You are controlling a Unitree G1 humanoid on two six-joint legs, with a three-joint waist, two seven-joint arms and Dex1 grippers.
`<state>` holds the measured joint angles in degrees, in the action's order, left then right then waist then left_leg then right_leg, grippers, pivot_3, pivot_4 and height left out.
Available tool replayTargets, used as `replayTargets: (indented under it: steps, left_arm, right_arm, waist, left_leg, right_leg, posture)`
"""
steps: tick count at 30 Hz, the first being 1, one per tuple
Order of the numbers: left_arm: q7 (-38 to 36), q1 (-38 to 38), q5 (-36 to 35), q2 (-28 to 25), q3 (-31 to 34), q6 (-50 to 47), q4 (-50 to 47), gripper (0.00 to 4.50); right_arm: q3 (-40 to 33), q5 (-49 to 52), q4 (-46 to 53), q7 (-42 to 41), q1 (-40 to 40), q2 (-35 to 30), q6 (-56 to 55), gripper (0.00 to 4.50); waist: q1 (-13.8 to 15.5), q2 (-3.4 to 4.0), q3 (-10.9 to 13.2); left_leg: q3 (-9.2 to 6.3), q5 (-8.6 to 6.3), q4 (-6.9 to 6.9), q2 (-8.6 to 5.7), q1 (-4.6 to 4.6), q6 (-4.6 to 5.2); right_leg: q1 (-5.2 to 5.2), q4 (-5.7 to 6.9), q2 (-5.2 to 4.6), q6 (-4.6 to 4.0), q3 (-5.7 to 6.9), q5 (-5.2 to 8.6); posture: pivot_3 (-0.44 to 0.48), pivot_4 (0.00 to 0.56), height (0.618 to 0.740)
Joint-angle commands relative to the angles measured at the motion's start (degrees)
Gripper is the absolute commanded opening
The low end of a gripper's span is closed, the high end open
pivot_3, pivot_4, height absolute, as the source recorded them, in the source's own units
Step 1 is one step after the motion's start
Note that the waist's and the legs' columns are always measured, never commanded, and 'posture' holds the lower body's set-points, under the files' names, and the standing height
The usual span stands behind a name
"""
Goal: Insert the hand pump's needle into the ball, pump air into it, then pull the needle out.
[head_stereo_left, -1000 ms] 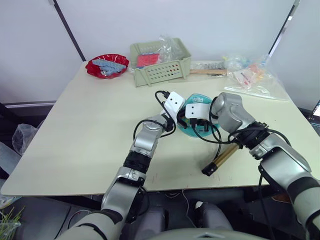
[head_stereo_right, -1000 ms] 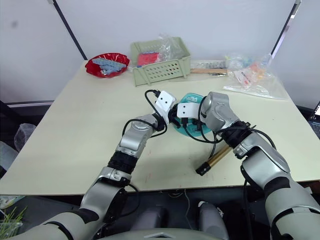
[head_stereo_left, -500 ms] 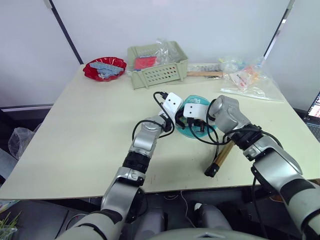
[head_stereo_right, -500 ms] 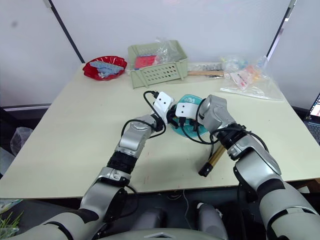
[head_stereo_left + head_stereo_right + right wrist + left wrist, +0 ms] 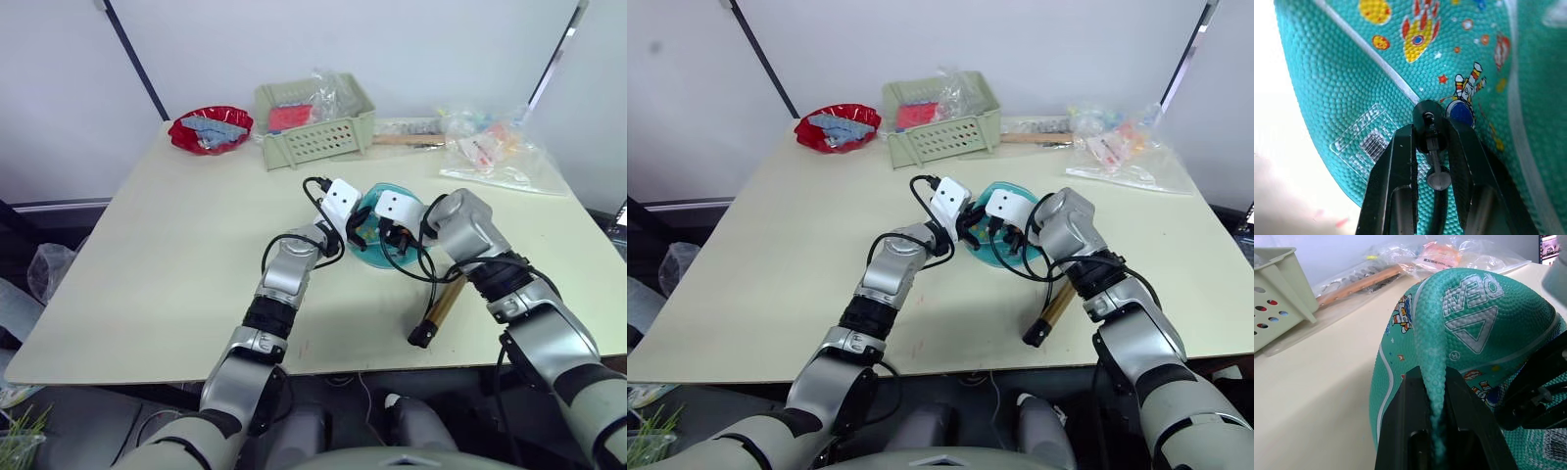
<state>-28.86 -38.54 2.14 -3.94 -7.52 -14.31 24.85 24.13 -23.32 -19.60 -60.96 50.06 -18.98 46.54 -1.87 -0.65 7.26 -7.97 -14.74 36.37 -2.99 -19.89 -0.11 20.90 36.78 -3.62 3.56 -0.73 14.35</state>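
Observation:
The teal ball (image 5: pixel 375 238) sits mid-table, partly caved in. My left gripper (image 5: pixel 1431 377) is shut on a raised fold of the ball's skin (image 5: pixel 1474 318), at its left side (image 5: pixel 353 227). My right gripper (image 5: pixel 1429 131) is shut on the needle's small black fitting (image 5: pixel 1428 117), which is pressed against the ball's surface (image 5: pixel 1400 58); the pin itself is hidden. From the fitting a thin black hose (image 5: pixel 423 274) loops back to the bronze hand pump (image 5: pixel 440 307), which lies on the table to the ball's right and nearer me.
At the table's back stand a red bowl (image 5: pixel 210 128) and a green perforated basket (image 5: pixel 313 122). A wooden stick (image 5: pixel 407 140) and clear plastic bags (image 5: pixel 495 147) lie at the back right. The near table edge runs just beyond the pump's black end.
My right forearm has swung a little to the right and the pump's body has turned steeper on the table. Both grippers stay shut at the ball.

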Motion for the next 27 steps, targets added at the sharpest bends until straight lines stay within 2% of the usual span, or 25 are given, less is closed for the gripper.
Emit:
replayTargets:
  steps: [1,3,4,7,16,27]
  left_arm:
    - [-2.10,0.38,0.38,1.12,-3.28,-1.15,3.58,0.00]
    - [-2.22,-0.06,0.46,1.15,-3.14,-0.91,4.14,0.00]
    - [-2.29,-0.37,0.48,1.17,-3.05,-0.81,4.47,0.00]
    - [-2.47,-0.90,0.58,1.15,-3.04,-0.35,5.23,0.00]
    - [-2.93,-1.14,0.50,1.31,-3.41,0.35,6.11,0.00]
    - [-3.25,-0.99,0.50,1.49,-3.87,0.44,5.97,0.00]
  right_arm:
    - [0.26,2.46,4.31,-0.73,-3.63,-1.37,5.22,0.33]
    - [-0.59,3.59,8.23,-0.84,-4.53,-2.37,7.76,0.33]
    - [-1.47,4.27,11.08,-0.85,-5.20,-2.96,9.57,0.33]
    - [-3.31,6.46,18.06,-0.57,-6.77,-4.47,13.85,0.33]
    - [-5.75,11.52,29.68,1.89,-9.82,-8.82,19.58,0.33]
    - [-5.67,17.29,31.78,5.97,-10.28,-11.83,19.47,0.33]
  waist:
    - [0.40,0.16,0.19]
    - [1.13,0.20,0.23]
    - [1.18,0.19,0.22]
    - [1.96,0.28,0.37]
    - [3.01,0.38,0.54]
    - [3.20,0.35,0.82]
  left_leg:
    - [-0.02,0.00,-0.03,0.00,-0.08,0.00]
    - [-0.04,0.01,-0.04,-0.03,-0.15,0.00]
    - [-0.08,0.05,-0.03,-0.11,-0.64,-0.01]
    - [-0.23,0.12,-0.01,-0.27,-1.01,-0.08]
    - [-0.49,0.44,-0.02,-0.68,-2.08,-0.07]
    - [-0.57,0.44,-0.02,-0.81,-2.21,-0.04]
  right_leg:
    - [0.07,-0.02,0.01,0.00,0.04,0.00]
    - [0.13,-0.03,0.03,0.01,0.09,0.01]
    - [0.58,-0.03,0.02,0.04,0.16,-0.01]
    - [0.85,-0.05,-0.07,0.04,0.25,-0.02]
    - [1.71,-0.07,-0.43,0.04,0.52,-0.01]
    - [1.72,-0.16,-0.55,0.20,0.60,0.09]
  posture:
    - [0.000,0.150,0.740]
    - [0.000,0.150,0.740]
    - [0.000,0.150,0.740]
    - [0.000,0.150,0.740]
    - [0.000,0.150,0.740]
    - [0.000,0.150,0.740]
